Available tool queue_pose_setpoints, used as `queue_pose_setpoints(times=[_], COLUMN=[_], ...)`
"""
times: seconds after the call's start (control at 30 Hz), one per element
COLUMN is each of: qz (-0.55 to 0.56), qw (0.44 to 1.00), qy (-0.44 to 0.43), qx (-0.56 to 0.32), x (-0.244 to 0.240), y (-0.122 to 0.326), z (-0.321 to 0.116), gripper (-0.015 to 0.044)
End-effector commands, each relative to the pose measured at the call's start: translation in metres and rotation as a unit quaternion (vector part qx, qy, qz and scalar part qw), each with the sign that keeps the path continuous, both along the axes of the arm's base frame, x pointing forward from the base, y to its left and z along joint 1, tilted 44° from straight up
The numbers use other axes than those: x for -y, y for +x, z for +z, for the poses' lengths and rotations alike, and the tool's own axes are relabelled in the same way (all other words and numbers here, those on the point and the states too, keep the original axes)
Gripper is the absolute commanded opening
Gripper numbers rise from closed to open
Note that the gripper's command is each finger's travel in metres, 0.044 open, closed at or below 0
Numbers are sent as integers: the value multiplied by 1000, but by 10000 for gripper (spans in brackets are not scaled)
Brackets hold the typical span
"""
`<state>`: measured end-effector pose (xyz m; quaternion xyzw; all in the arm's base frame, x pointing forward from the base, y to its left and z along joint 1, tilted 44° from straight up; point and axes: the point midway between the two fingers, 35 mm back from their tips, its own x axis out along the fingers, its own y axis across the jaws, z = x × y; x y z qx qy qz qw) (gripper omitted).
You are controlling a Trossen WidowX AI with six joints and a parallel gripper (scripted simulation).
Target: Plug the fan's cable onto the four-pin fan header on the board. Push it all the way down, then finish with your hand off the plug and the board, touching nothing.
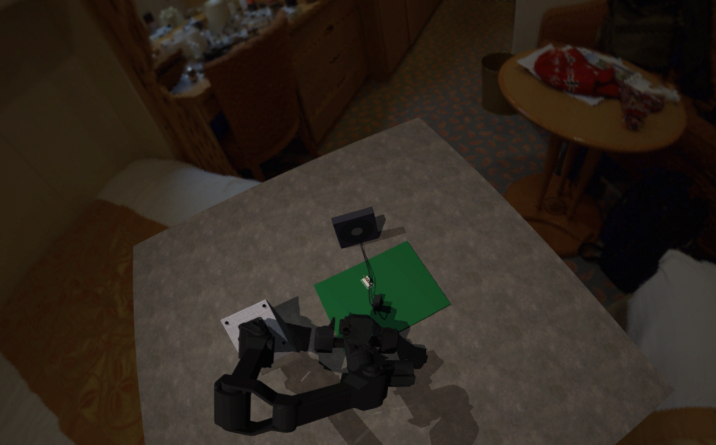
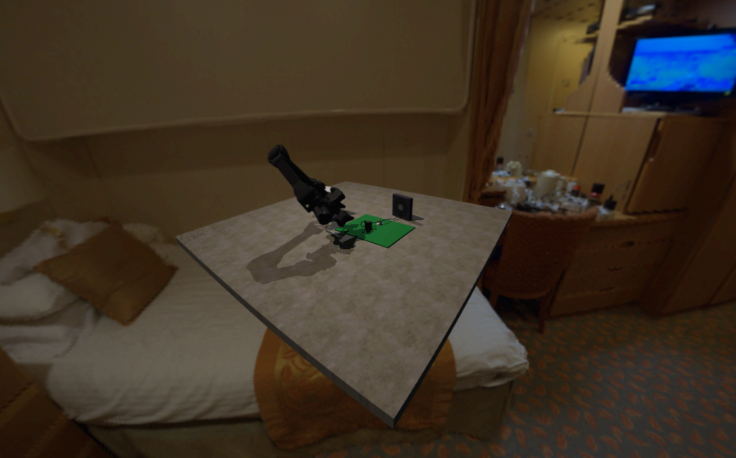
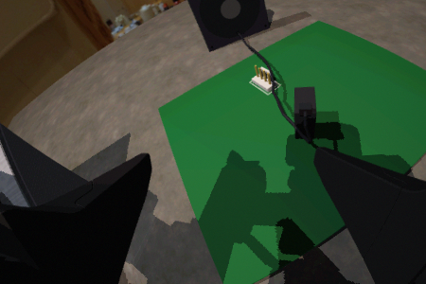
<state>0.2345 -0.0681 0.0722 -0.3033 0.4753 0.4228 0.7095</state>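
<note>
The black plug (image 1: 378, 303) (image 2: 368, 225) (image 3: 305, 101) is upright over the green board (image 1: 415, 282) (image 2: 393, 234) (image 3: 213, 120), off the header and to its right in the wrist view. Whether it rests on the board is unclear. The white header (image 1: 366, 282) (image 2: 379, 223) (image 3: 263, 79) shows its bare brass pins. The dark cable (image 3: 284, 110) runs from the fan (image 1: 355, 229) (image 2: 402, 206) (image 3: 230, 8) past the header to the plug. My gripper (image 3: 236, 158) is wide open and empty, back from the plug. The right finger's tip overlaps the cable's near end in the wrist view; contact is unclear.
The fan stands upright just beyond the board's far edge. A pale metal plate (image 1: 238, 317) under the arm's base lies left of the board in the top view. The arm's shadow falls across the near part of the board and the grey table (image 1: 487, 331) (image 2: 336, 318).
</note>
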Motion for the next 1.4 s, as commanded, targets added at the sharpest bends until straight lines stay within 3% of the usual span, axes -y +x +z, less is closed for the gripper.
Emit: queue_pose_setpoints(times=[0.0,0.7,1.37], qz=[-11,-66,-123], qw=[999,967,905], qy=[-24,-194,-383], qx=[-37,-153,-136], x=[-2,-11,-19], y=[-1,-4,9], z=[-3,-2,20], gripper=[440,440,440])
